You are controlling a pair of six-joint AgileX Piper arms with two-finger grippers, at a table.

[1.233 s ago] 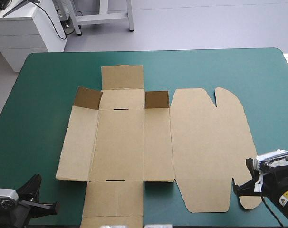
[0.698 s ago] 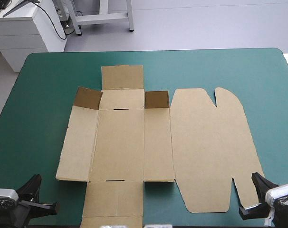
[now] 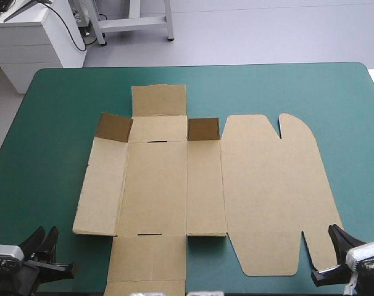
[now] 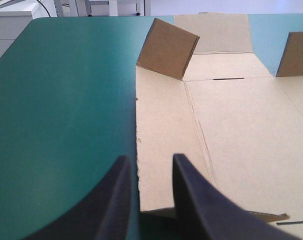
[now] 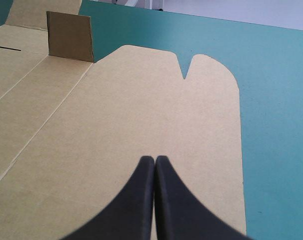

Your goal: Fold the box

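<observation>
The brown box [image 3: 168, 185] lies as a flat cut sheet in the middle of the table. Two small flaps [image 3: 115, 127] [image 3: 203, 129] stand up at its far end, and the rounded lid panel [image 3: 273, 191] lies flat on the right. My left gripper [image 3: 44, 235] sits at the table's near left corner. In the left wrist view it [image 4: 150, 165] is open, its fingers a little apart, pointing along the box's [image 4: 231, 130] left edge. My right gripper [image 3: 332, 232] is at the lid's near right corner. Seen from its wrist, it [image 5: 155, 160] is shut above the lid [image 5: 141, 110].
Teal-green cover [image 3: 51, 123] stretches from the sheet to the table's left, far and right edges. The sheet's near flap [image 3: 147, 265] reaches the near edge of the table between the two arms.
The right gripper drew back toward the near right corner, off the lid's notch. The left gripper's fingers have parted slightly. The box has not moved.
</observation>
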